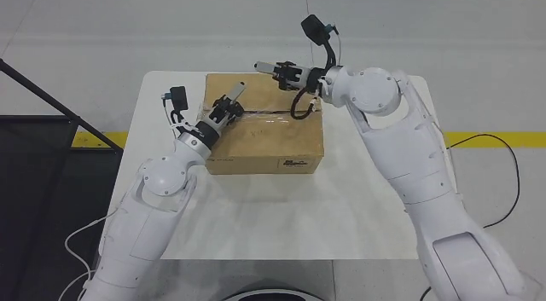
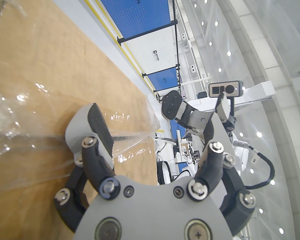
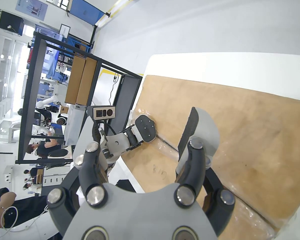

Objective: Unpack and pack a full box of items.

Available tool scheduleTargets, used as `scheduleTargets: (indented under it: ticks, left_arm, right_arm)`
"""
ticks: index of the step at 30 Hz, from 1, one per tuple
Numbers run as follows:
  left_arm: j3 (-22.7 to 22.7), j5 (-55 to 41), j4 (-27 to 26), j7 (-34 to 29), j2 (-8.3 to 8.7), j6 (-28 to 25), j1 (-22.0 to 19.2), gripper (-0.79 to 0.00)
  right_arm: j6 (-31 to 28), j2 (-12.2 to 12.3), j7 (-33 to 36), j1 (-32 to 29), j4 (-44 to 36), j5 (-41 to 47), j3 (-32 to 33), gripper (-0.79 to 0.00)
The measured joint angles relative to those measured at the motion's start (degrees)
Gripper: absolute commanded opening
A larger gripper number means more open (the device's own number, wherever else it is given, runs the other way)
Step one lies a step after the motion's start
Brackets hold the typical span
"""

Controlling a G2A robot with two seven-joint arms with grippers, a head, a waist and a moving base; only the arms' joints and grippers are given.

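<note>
A closed brown cardboard box [image 1: 273, 139] stands mid-table, its flaps sealed by clear tape [image 1: 275, 114] along the centre seam. My left gripper [image 1: 230, 103] is open over the left end of the box top [image 2: 52, 63], one finger [image 2: 100, 128] resting near the crinkled tape [image 2: 15, 136]. My right gripper [image 1: 275, 70] is open and hovers above the box's far edge, pointing left. In the right wrist view, one of its fingers [image 3: 192, 131] hangs over the box top [image 3: 252, 131] by the seam, and the left gripper [image 3: 145, 128] sits farther along the tape. What the box holds is hidden.
The white table [image 1: 256, 216] has bare room in front of and to the right of the box. A black frame and dark mat [image 1: 34, 147] stand by the table's left side. A yellow floor line [image 1: 486, 138] runs behind.
</note>
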Motion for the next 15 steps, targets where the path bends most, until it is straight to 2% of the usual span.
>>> scheduleTargets:
  ticks: [2, 5, 8, 10, 13, 14, 15]
  left_arm:
    - [-0.1, -0.1, 0.2, 0.0, -0.02, 0.0, 0.0, 0.000]
    - [-0.2, -0.2, 0.4, -0.1, -0.05, 0.0, 0.0, 0.000]
    - [-0.3, -0.1, 0.6, -0.2, -0.08, 0.1, -0.2, 0.000]
    - [-0.3, -0.1, 0.7, -0.3, -0.11, 0.2, -0.4, 0.000]
    - [-0.2, 0.0, 0.8, -0.5, -0.16, 0.3, -0.6, 0.000]
    - [-0.1, 0.1, 0.8, -0.5, -0.18, 0.3, -0.7, 0.000]
    - [0.0, 0.1, 0.8, -0.6, -0.20, 0.4, -0.8, 0.000]
  right_arm:
    - [0.5, -0.6, 2.2, 2.3, 4.0, 1.5, -1.3, -0.129]
    - [-0.1, -1.1, 5.3, 4.6, 7.7, 3.6, -1.9, -0.129]
    - [-0.8, -0.9, 8.9, 5.3, 9.0, 5.1, -1.4, -0.280]
    - [-0.8, -0.5, 10.5, 5.2, 8.8, 5.2, -0.7, -0.265]
    - [0.4, 0.2, 13.7, 4.4, 7.5, 5.0, 0.5, -0.289]
    - [1.1, 0.5, 15.0, 4.0, 6.7, 4.7, 1.0, -0.320]
    - [1.7, 0.8, 15.8, 3.7, 6.1, 4.3, 1.3, -0.296]
